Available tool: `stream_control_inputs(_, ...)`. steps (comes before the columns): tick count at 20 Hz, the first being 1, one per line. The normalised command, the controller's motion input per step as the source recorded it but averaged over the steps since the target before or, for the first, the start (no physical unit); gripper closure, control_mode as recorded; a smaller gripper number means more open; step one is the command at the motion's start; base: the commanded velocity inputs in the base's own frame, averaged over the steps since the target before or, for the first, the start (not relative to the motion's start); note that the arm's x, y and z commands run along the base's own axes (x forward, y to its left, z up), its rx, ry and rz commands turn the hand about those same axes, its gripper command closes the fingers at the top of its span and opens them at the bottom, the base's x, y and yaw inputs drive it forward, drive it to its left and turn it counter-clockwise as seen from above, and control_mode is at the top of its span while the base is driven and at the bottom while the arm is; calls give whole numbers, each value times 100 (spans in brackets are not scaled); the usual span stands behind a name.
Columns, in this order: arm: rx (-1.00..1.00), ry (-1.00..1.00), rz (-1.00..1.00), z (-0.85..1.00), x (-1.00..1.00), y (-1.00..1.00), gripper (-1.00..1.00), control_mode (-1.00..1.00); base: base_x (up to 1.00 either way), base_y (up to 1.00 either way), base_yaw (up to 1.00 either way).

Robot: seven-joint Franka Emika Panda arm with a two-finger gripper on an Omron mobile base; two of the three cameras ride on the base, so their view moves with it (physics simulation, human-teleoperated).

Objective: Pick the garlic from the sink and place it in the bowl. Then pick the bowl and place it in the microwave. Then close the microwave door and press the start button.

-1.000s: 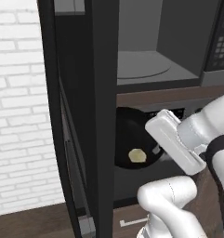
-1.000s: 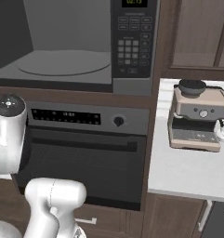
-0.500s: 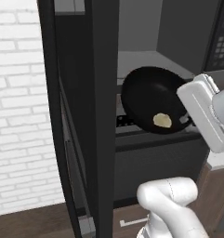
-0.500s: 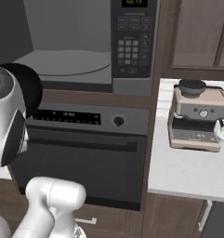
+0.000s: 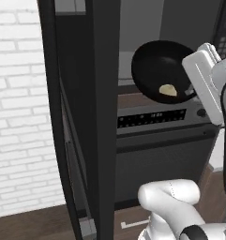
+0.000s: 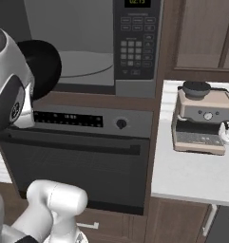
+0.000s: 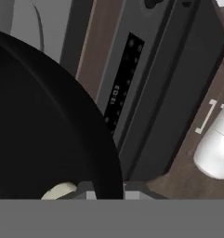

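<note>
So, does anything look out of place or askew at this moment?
Yes: the bowl is strongly tilted in the gripper, at the open microwave. The garlic sits near its lower rim and might roll out.

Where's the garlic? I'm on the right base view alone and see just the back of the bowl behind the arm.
Observer: The garlic lies inside the bowl, low against its wall, since the bowl is tilted.
Operator: Is the bowl gripped?
Observer: Yes, the claw is shut on the bowl's rim, in the hand view.
Operator: Is the microwave door out of the way?
Observer: The microwave door stands swung wide open, left of the bowl in the left base view.
</note>
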Motion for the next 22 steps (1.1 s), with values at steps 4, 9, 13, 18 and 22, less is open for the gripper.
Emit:
stream_control_inputs(4,1,4,-4,0,85,-11,100,-100,0,0,0)
stream_control_inputs(9,3,0,0,5,85,0,100,-100,0,0,0)
stream_control_inputs(13,2,1,0,1,84,1,100,-100,0,0,0)
stream_control_inputs(18,0,11,0,2,71,14,100,-100,0,0,0)
stream_control_inputs(22,0,10,0,1,71,20,100,-100,0,0,0)
